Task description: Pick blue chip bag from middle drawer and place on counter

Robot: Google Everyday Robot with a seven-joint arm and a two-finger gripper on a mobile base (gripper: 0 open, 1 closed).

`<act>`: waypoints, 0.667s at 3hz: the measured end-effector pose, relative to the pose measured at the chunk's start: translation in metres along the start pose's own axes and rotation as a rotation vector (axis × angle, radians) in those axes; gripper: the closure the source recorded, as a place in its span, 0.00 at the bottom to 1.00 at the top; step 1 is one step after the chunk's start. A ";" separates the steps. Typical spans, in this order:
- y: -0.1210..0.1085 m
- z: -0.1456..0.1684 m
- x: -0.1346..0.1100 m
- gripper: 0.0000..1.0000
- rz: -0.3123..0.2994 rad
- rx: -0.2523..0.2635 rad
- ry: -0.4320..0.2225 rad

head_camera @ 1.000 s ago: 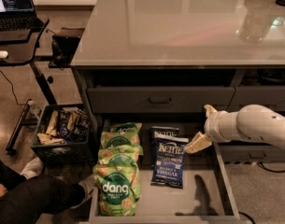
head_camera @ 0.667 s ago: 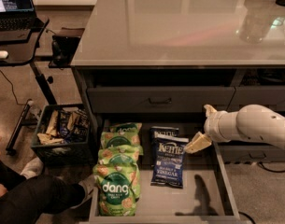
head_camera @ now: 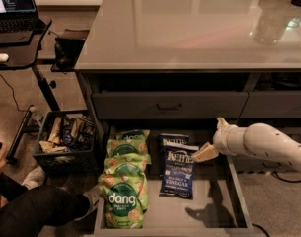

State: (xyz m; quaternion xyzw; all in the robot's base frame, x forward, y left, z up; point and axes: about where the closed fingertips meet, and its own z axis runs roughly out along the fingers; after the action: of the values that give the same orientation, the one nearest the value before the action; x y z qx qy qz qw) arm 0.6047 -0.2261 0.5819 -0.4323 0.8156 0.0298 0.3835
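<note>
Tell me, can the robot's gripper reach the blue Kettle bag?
Probably yes. The gripper hangs open just beside the blue Kettle bag, and nothing covers it in the open middle drawer.

Dim, warm overhead light. The glossy grey-beige counter [head_camera: 189,28] carries glare patches toward its far right corner. Below its front edge the pale two-finger gripper [head_camera: 212,138], fingers apart, casts a dark shadow on the grey metal drawer [head_camera: 169,214] floor.

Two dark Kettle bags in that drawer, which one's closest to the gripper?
The front blue chip bag, with white vinegar lettering; the gripper hangs beside its upper corner. The twin Kettle bag lies behind it, half covered, farther back in the drawer.
</note>
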 end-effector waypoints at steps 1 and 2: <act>-0.008 0.037 0.022 0.00 0.081 -0.003 -0.010; -0.008 0.038 0.022 0.00 0.082 -0.004 -0.010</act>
State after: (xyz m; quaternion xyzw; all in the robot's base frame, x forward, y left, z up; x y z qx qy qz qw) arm 0.6257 -0.2315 0.5436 -0.3992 0.8306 0.0491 0.3851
